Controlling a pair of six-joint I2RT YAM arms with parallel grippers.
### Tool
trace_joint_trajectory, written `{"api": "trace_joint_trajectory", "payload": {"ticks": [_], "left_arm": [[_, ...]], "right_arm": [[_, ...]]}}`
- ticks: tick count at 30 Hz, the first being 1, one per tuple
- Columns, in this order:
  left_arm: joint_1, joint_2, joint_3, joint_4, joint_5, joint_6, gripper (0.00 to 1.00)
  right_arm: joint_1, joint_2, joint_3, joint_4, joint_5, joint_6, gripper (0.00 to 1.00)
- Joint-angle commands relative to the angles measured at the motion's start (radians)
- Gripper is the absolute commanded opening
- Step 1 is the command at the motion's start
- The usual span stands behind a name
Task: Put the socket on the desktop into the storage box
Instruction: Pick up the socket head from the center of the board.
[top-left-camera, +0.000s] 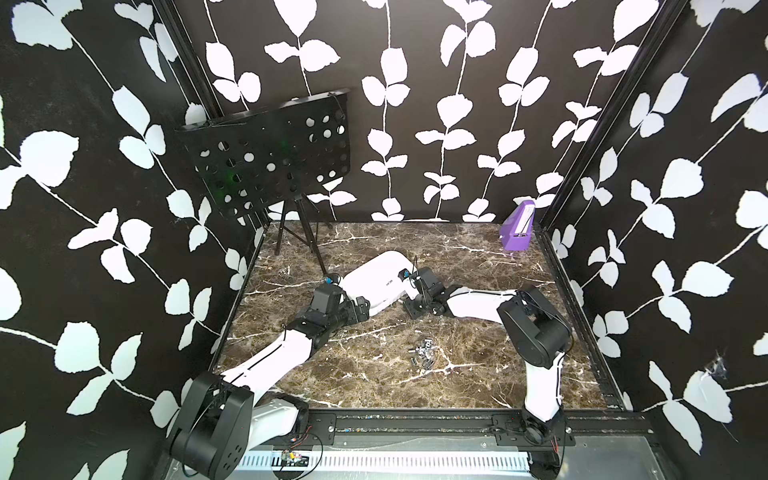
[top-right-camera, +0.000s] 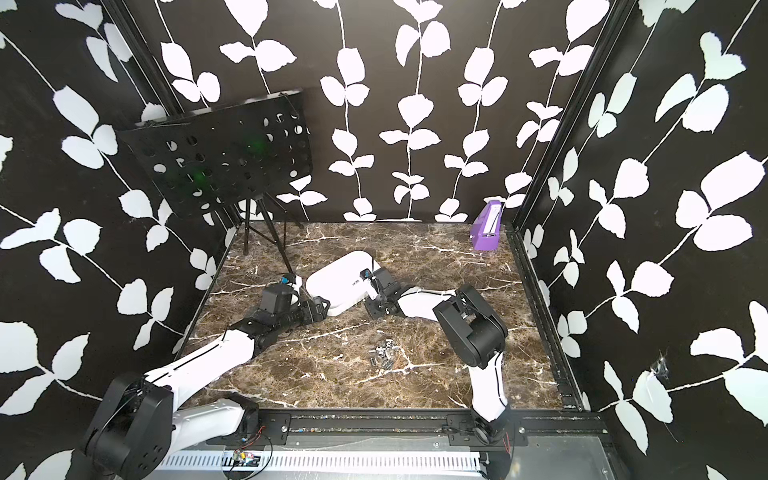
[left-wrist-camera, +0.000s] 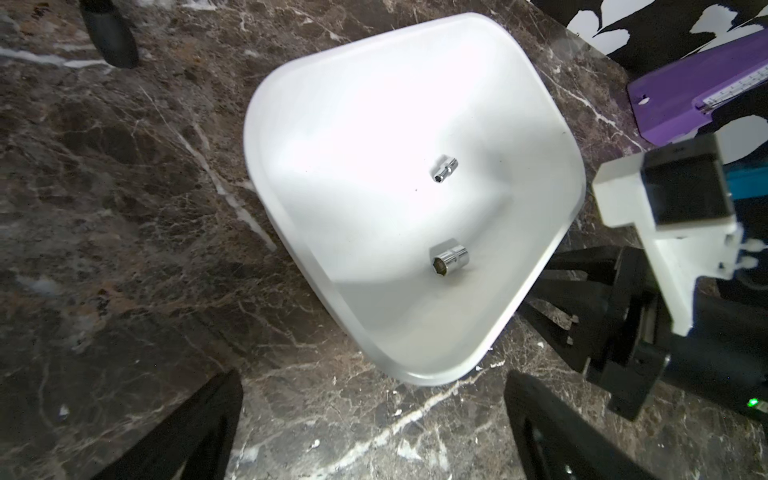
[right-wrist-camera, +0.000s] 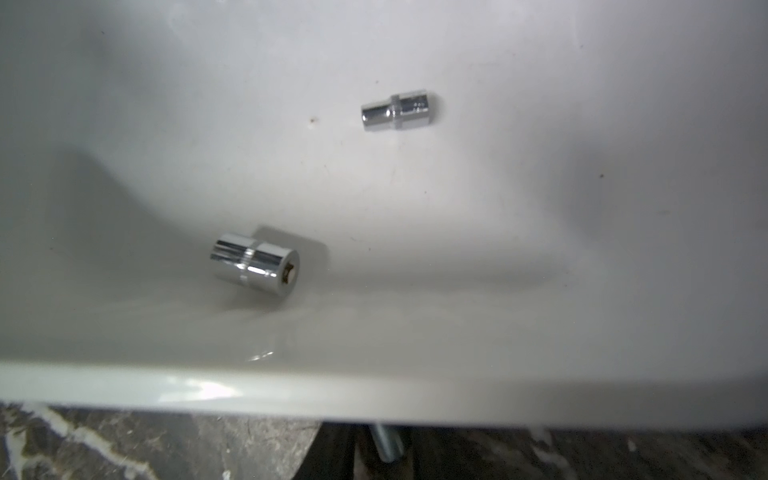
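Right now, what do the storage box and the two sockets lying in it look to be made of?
Storage box: probably plastic, white, smooth and semi-glossy, with soft highlights along its rounded rim. Larger socket and smaller socket: metal, apparently chrome-plated steel, mirror-bright with sharp reflections.

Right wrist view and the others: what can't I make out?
- Right gripper: right wrist view shows only the fingertips; open or shut unclear.
- Grey metal piece, right wrist view: blurred, cut by the lower edge, below the shallow white plastic box's rim.
- Small chrome sockets heaped on the brown marble desktop: too small in both top views to count.
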Motion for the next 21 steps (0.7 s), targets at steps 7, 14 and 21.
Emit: {"api": "trace_joint_trajectory", "payload": {"ticks": [7, 14, 21], "left_arm": [[-0.004, -0.022, 0.006, -0.008, -0.040, 0.009, 0.99], [-0.004, -0.020, 0.010, -0.017, -0.050, 0.011, 0.98], [-0.004, -0.026, 0.010, -0.021, -0.062, 0.011, 0.99]], "right_arm": [[0.027, 0.030, 0.033, -0.099, -0.028, -0.012, 0.19], [0.041, 0.001, 0.033, -0.193, 0.046, 0.020, 0.12], [0.042, -0.027, -0.012, -0.268, 0.099, 0.092, 0.10]]}}
